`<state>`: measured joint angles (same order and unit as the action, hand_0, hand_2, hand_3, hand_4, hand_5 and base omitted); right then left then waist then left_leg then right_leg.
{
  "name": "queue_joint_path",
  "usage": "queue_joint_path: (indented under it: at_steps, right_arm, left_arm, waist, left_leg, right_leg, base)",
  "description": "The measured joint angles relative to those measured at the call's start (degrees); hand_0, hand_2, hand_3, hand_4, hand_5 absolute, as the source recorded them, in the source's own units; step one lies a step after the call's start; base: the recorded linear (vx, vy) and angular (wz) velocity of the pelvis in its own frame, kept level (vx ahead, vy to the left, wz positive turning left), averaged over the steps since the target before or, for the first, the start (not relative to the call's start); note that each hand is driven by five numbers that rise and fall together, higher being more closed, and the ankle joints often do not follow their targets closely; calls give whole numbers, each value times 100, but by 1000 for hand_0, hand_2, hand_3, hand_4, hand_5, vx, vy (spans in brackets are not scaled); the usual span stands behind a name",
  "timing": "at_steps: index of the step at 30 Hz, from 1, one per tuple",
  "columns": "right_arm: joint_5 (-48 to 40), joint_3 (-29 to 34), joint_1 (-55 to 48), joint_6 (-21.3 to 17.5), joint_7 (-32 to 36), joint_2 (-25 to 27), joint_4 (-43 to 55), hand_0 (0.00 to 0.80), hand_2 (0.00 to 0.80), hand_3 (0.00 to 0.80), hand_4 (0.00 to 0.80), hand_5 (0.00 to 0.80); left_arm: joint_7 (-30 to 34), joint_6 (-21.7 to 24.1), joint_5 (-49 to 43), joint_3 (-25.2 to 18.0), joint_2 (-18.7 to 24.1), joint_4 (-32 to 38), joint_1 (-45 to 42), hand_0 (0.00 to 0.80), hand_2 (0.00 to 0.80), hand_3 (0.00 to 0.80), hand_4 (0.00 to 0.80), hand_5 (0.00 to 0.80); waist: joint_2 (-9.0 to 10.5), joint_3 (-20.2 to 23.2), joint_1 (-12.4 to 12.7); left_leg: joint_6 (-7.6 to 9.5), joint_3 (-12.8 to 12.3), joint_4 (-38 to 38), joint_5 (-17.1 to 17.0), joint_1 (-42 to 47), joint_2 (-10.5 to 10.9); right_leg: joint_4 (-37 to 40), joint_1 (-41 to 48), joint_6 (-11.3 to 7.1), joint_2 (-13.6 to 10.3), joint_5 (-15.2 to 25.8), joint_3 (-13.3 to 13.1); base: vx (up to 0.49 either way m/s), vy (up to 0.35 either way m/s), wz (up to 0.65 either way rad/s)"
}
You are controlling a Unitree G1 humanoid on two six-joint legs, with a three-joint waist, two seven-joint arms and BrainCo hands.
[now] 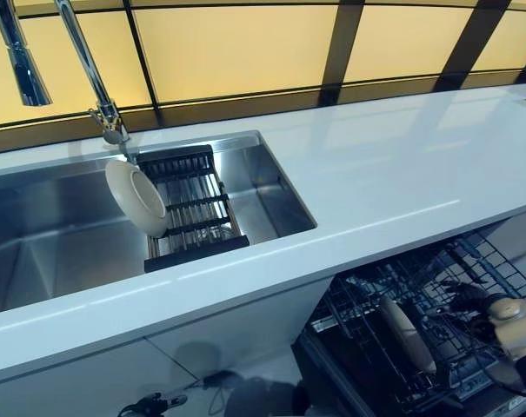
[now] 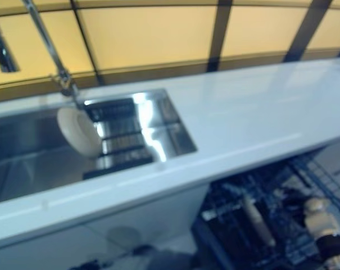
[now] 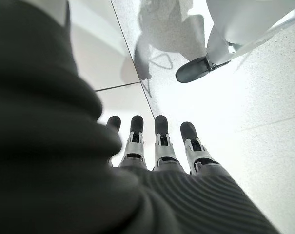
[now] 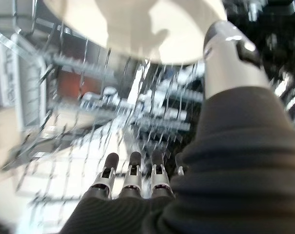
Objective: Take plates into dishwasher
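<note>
one plate (image 1: 136, 198) stands tilted in the dark drying rack (image 1: 191, 208) inside the steel sink (image 1: 36, 226), at about 9 o'clock of the head view, just below the faucet (image 1: 89, 74). a second plate (image 1: 408, 334) stands on edge in the open dishwasher rack (image 1: 436, 321) at about 5 o'clock, under the white counter (image 1: 384, 174). the right hand (image 1: 506, 317) is low at the dishwasher rack, just beside that plate; in its wrist view its fingers (image 4: 131, 170) are straight and side by side, the thumb apart, pinching nothing, with the plate's pale face close above. the left hand (image 3: 157, 146) hangs over the floor, fingers straight and together, empty. risk, as a judgement: a careless withdrawal of the right hand could brush the racked plate and tip it off its tines, or catch a finger in the wire grid. the sink plate leans loosely; a hasty one-sided pinch could slide it off the drying rack.
</note>
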<state>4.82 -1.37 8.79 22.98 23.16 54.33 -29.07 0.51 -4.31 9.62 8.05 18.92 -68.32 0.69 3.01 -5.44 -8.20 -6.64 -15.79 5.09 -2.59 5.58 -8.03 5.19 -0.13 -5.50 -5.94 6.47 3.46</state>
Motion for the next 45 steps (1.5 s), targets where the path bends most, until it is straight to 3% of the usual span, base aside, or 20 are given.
queue_joint_path:
  at_steps: [6,13,15,19,24,31,33,37,45]
  right_arm:
    - [-147,333,-3,85,638,1007,-140,0,0,0,0,0]
    - [224,313,444,-324,943,2140,-677,0,0,0,0,0]
    - [329,86,1102,-392,745,2375,-731,0,0,0,0,0]
    - [460,-1461,3246,-804,-316,2773,-711,0,0,0,0,0]
    - [574,-2920,5118,-1457,-1490,2714,-18,0,0,0,0,0]
    - [1664,-4352,6319,-2457,-2551,2450,565,0,0,0,0,0]
    - [2088,-4585,6569,-2802,-2628,2256,775,0,0,0,0,0]
    - [2837,-5358,7002,-3217,-2608,1931,1087,0,0,0,0,0]
    - [3833,-6086,7747,-3647,-2269,1270,1380,0,0,0,0,0]
  left_arm:
    - [-3,11,12,-88,16,-22,-5,0,0,0,0,0]
    - [-9,17,40,-82,25,-30,2,0,0,0,0,0]
    - [-14,16,72,-74,26,-31,2,0,0,0,0,0]
    - [-36,13,277,126,33,-32,-5,0,0,0,0,0]
    - [-91,-5,544,313,18,-29,7,0,0,0,0,0]
    - [-236,-118,741,427,33,-12,13,0,0,0,0,0]
    - [-288,-157,744,426,37,1,-11,0,0,0,0,0]
    - [-303,-197,746,423,86,21,-11,0,0,0,0,0]
    - [-349,-217,930,421,220,58,53,0,0,0,0,0]
  waist:
    - [110,-49,-49]
    - [229,-72,-58]
    - [245,-59,-42]
    - [269,-22,123]
    - [269,16,412]
    - [333,145,762]
    - [358,162,911]
    - [435,186,950]
    - [641,-74,1242]
  left_leg:
    - [-25,-112,3,22,72,-13]
    - [-26,-108,2,21,71,-55]
    - [-27,-103,2,20,72,-58]
    - [-24,-61,-6,13,70,-30]
    - [-15,144,-22,-9,14,-4]
    - [-3,566,-25,-100,-262,65]
    - [1,700,-26,-129,-349,83]
    - [8,890,-28,-190,-511,101]
    - [4,1285,-30,-360,-943,125]
  right_leg:
    - [-1,1,-2,20,4,-79]
    - [-2,6,1,34,6,-73]
    - [-2,14,4,35,8,-70]
    - [-2,26,15,32,18,-38]
    - [-3,93,39,-11,24,149]
    - [-7,74,10,-98,-28,533]
    - [-15,76,2,-117,-46,664]
    - [-5,37,-3,-134,-66,835]
    - [-4,-146,-26,-143,-90,1193]
  base:
    - [6,4,-9]
    - [0,0,0]
    - [0,0,0]
    - [13,48,5]
    - [12,56,18]
    - [-8,26,32]
    - [-3,20,26]
    - [-27,10,26]
    - [-24,28,24]
